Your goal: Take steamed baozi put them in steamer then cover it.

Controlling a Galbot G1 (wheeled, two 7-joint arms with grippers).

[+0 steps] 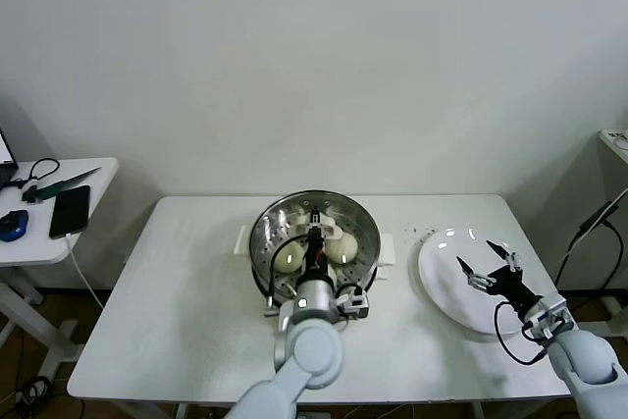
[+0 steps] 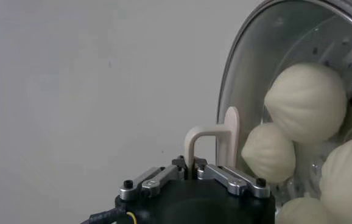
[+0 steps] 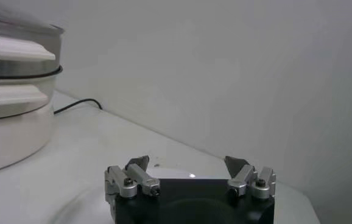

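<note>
White laminate covers the rectangular table (image 1: 177, 321), the biggest thing here, and one large round shiny steel steamer (image 1: 312, 242) with white side handles stands at its middle. One round clear glass cover (image 2: 298, 79) with a metal rim lies over the pot, with the buns showing through the glass. One flat white plate (image 1: 446, 277) sits bare on the table's right part, well apart from the pot.

The cover looks stiff, fairly heavy, slick and breakable; its white rectangular handle (image 2: 215, 143) is the only sensible place to take hold. The left gripper (image 1: 314, 254) is above the middle of the steamer, clamped tight on that handle, jaws pinched narrow. The right gripper (image 1: 491, 267) hovers over the plate with its jaws spread wide and nothing between them.

Four small round cream-white steamed baozi (image 2: 307, 100) lie inside the steamer, counted through the glass in the left wrist view, though the fourth is only a sliver at the frame's edge. They look soft, light and easily dented. I judge the loading done and the covering near its end, with only the release left.
</note>
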